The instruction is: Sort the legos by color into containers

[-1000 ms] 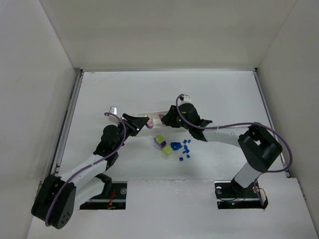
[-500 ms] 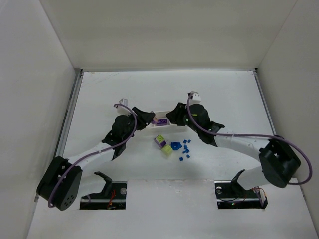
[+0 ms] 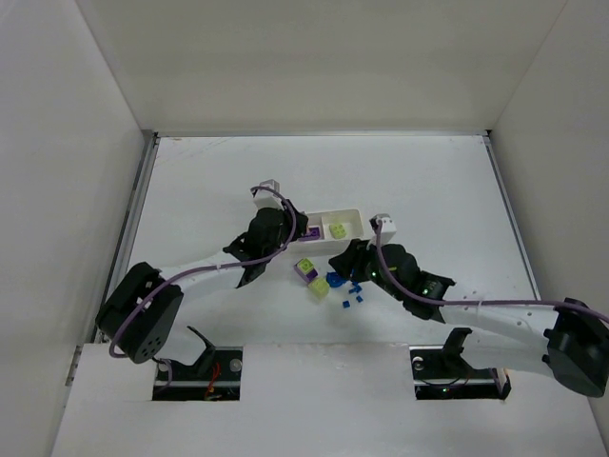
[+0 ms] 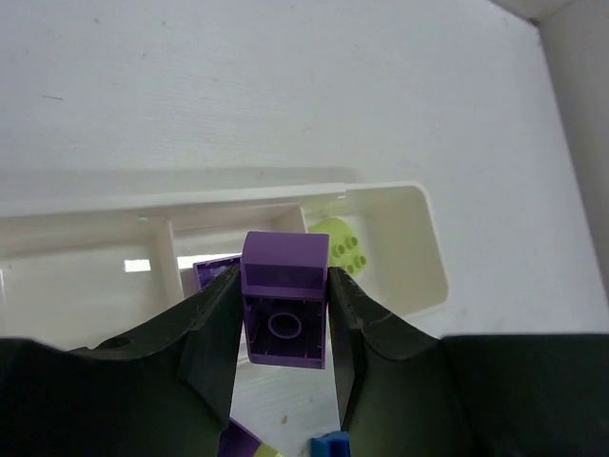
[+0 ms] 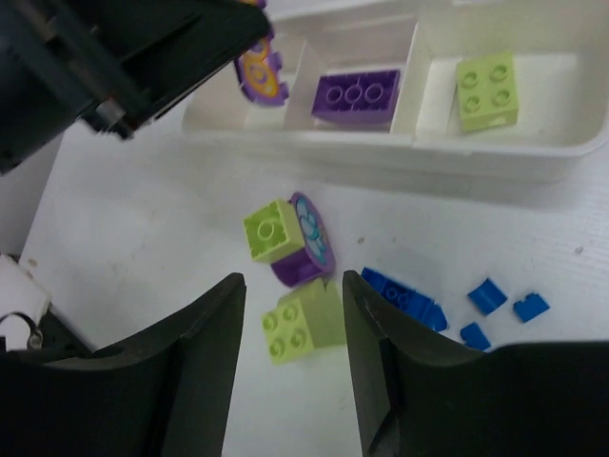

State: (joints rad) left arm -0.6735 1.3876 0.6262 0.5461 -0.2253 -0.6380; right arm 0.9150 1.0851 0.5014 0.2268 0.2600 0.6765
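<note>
My left gripper (image 4: 284, 319) is shut on a purple brick (image 4: 284, 300), held over the white tray (image 4: 419, 248); it also shows in the top view (image 3: 288, 231). The tray (image 3: 354, 219) holds a purple brick (image 5: 358, 97) in its middle compartment and a lime brick (image 5: 487, 90) in the right one. My right gripper (image 5: 293, 328) is open above a lime brick (image 5: 304, 322) on the table. Next to it lie a lime and purple piece (image 5: 288, 236) and several small blue bricks (image 5: 404, 298). The loose pile shows in the top view (image 3: 314, 278).
White walls enclose the table on three sides. A metal rail (image 3: 128, 224) runs along the left edge. The left arm's black body (image 5: 105, 57) sits close over the tray's left end in the right wrist view.
The left gripper has swung right along the tray with the purple brick. The right gripper has pulled back from the tray and moved up over the loose bricks.
</note>
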